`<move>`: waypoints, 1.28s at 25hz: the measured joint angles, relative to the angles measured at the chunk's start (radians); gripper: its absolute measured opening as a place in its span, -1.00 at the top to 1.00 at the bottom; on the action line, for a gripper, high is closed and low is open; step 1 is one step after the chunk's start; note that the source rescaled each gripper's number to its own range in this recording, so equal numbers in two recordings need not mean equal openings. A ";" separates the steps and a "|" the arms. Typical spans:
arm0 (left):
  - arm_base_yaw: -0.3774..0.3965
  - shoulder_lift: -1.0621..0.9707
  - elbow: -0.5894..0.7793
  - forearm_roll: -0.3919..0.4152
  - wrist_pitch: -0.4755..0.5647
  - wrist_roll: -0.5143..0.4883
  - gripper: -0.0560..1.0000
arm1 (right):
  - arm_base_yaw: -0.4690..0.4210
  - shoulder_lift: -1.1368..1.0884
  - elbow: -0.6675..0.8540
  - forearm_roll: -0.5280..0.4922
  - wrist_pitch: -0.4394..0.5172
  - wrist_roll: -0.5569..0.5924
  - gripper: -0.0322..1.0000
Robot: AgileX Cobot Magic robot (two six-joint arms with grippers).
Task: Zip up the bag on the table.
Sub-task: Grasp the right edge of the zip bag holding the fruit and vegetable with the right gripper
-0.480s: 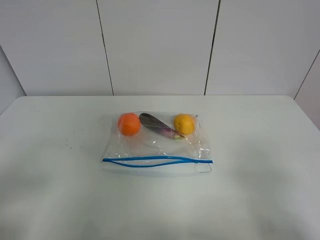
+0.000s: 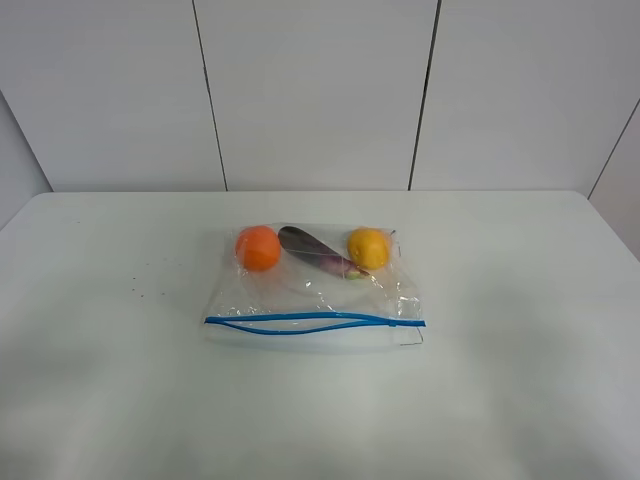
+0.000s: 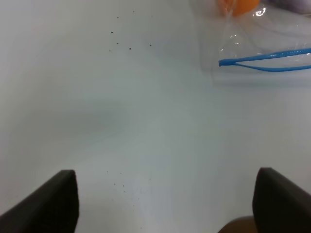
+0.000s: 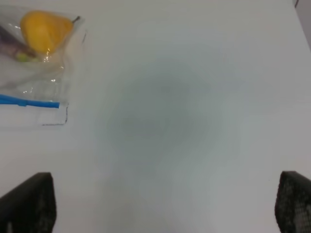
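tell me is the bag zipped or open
Open: the bag has its two blue zipper strips bowed apart along most of the edge.

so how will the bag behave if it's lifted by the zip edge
Probably floppy: the bag is thin, wrinkled clear film. Its blue zipper strip bows apart, so it likely bends easily. The orange and yellow fruit look round and may roll inside, shifting the weight.

Your left tool [image 3: 165, 204]: matte black wedge tips, brownish bit by one; your right tool [image 4: 163, 206]: black, grainy-textured tips.
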 joint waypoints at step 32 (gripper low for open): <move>0.000 0.000 0.000 0.000 0.000 0.000 -1.00 | 0.000 1.635 -0.408 0.827 -0.310 -0.630 -1.00</move>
